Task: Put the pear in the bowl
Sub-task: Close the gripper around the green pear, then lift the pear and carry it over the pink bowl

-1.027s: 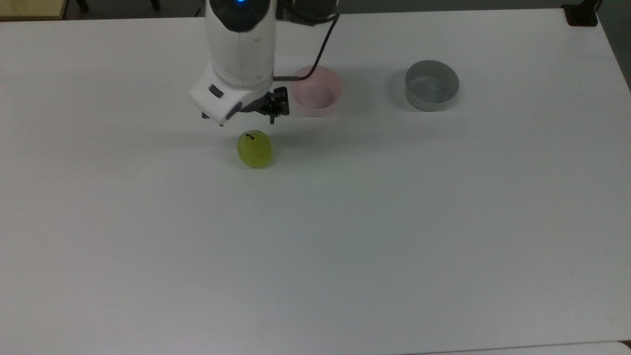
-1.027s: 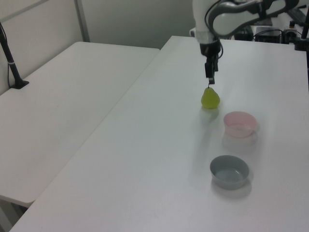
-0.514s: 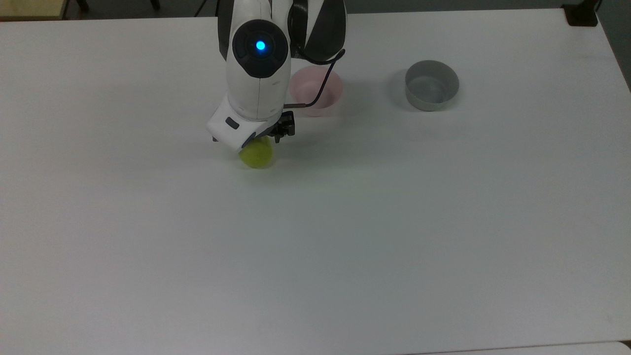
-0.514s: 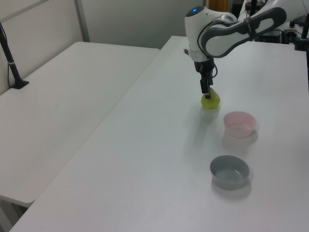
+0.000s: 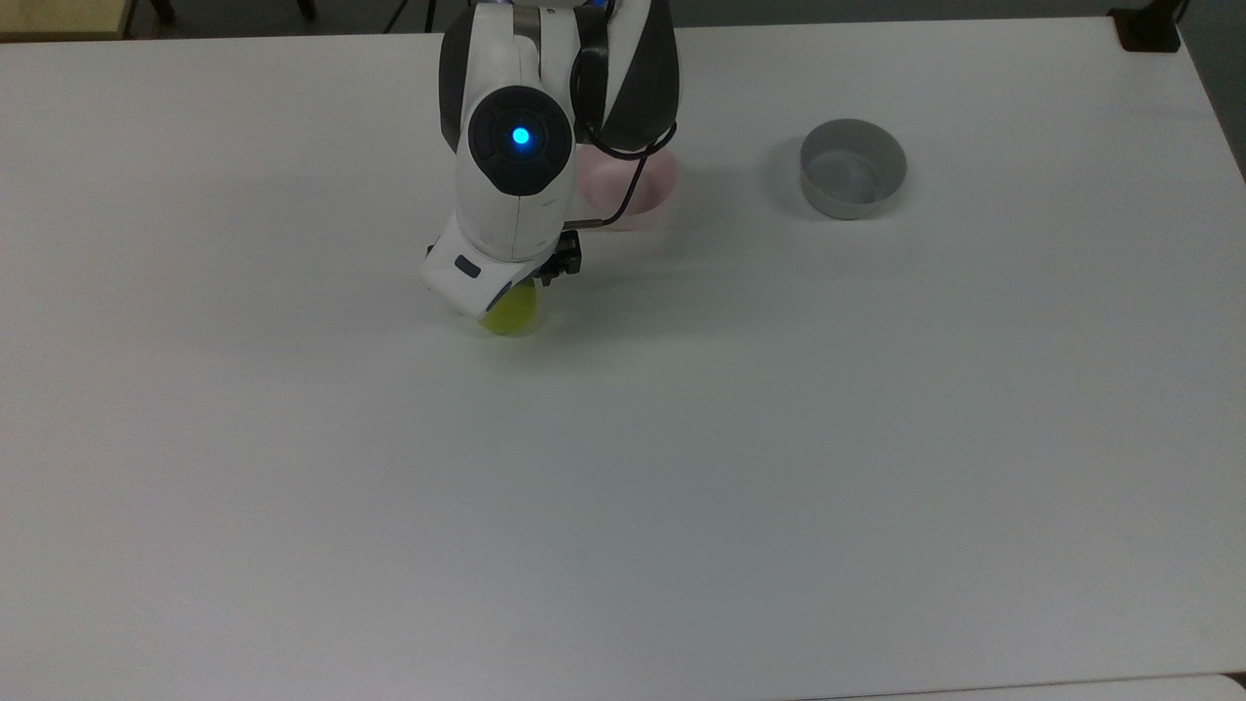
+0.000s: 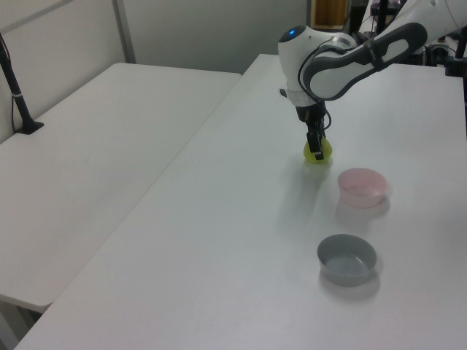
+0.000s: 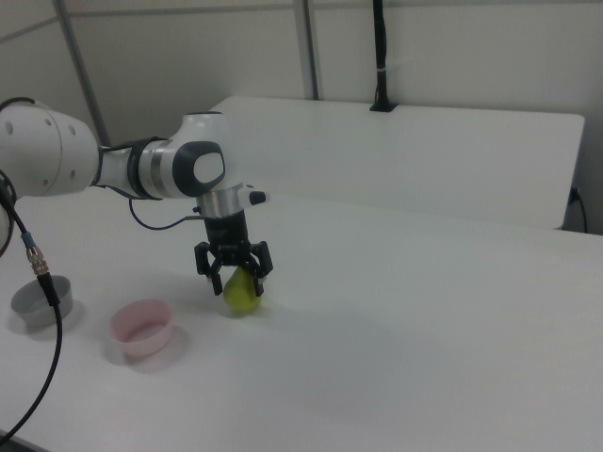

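Observation:
The yellow-green pear (image 7: 242, 296) sits on the white table, left of the table's middle in the top view (image 5: 514, 313). My gripper (image 7: 237, 277) has come down over its top and is open, with one finger on each side of the fruit. In the left view the fingers (image 6: 316, 146) overlap the pear (image 6: 322, 153). The pale pink bowl (image 7: 141, 328) stands empty a short way to the right view's left of the pear. In the top view the arm partly hides the bowl (image 5: 656, 191).
An empty grey straight-sided bowl (image 5: 853, 180) stands at the top view's right of the pink one, and shows too in the left view (image 6: 347, 259). A black cable (image 7: 38, 311) hangs from the arm. A second white table (image 6: 87, 160) adjoins at the left view's left.
The arm has come down over the pear. The gripper was above the fruit a second ago and now straddles its top. The pear and both bowls have stayed put.

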Motion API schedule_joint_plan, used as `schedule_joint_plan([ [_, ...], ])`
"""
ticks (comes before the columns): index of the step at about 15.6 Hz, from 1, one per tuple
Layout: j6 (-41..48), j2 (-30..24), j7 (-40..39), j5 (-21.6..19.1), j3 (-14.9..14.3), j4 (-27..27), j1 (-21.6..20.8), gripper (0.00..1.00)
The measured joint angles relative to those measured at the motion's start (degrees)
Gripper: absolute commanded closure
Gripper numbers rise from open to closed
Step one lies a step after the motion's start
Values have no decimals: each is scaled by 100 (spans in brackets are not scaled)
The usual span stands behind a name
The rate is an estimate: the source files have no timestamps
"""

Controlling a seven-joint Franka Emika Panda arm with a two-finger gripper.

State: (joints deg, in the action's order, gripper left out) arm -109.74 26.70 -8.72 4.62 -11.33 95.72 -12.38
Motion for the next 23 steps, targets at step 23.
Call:
schedule_joint_plan([
  [23,955,-1256,-320,-13,-229,-398,-18,93],
])
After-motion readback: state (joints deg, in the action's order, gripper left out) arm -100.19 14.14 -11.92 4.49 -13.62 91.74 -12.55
